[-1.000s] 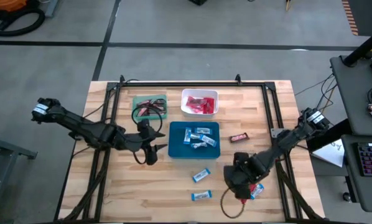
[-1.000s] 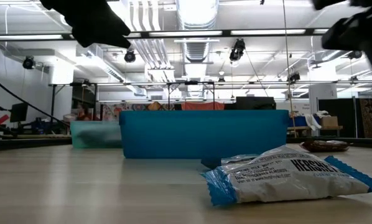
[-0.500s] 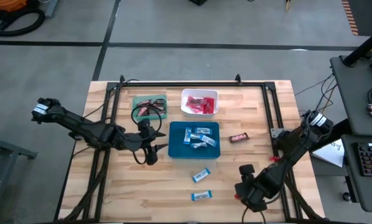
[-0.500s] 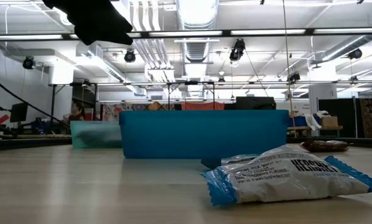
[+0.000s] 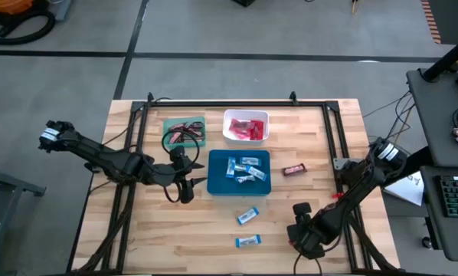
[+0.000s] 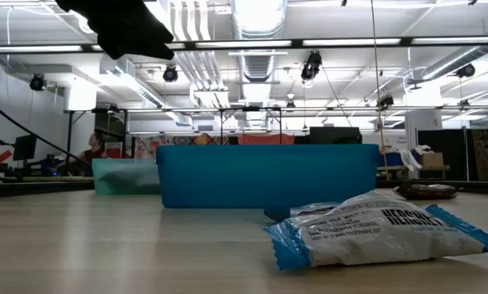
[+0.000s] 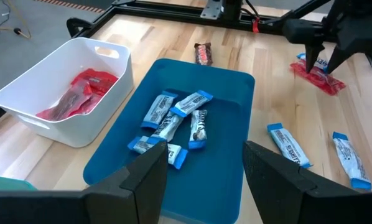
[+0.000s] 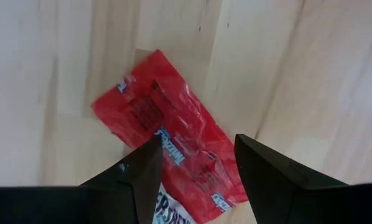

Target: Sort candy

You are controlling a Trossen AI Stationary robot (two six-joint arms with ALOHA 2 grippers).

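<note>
On the table (image 8: 279,74), red candy (image 8: 167,155) lies under the spread right claw (image 8: 195,163).

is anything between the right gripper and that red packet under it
Nothing visible. The right gripper hangs open directly above the red packet, with a white-and-blue bar right beside the packet.

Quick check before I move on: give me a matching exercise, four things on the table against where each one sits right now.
Things:
1. red packets
2. dark brown bar
3. lone red packet
4. right claw

Places:
A. bare wood, right of the blue tray
B. in the white tray
C. open, directly above the lone red packet
D. bare wood at the table's front right, under the right claw

Pairs: 1-B, 2-A, 3-D, 4-C
</note>
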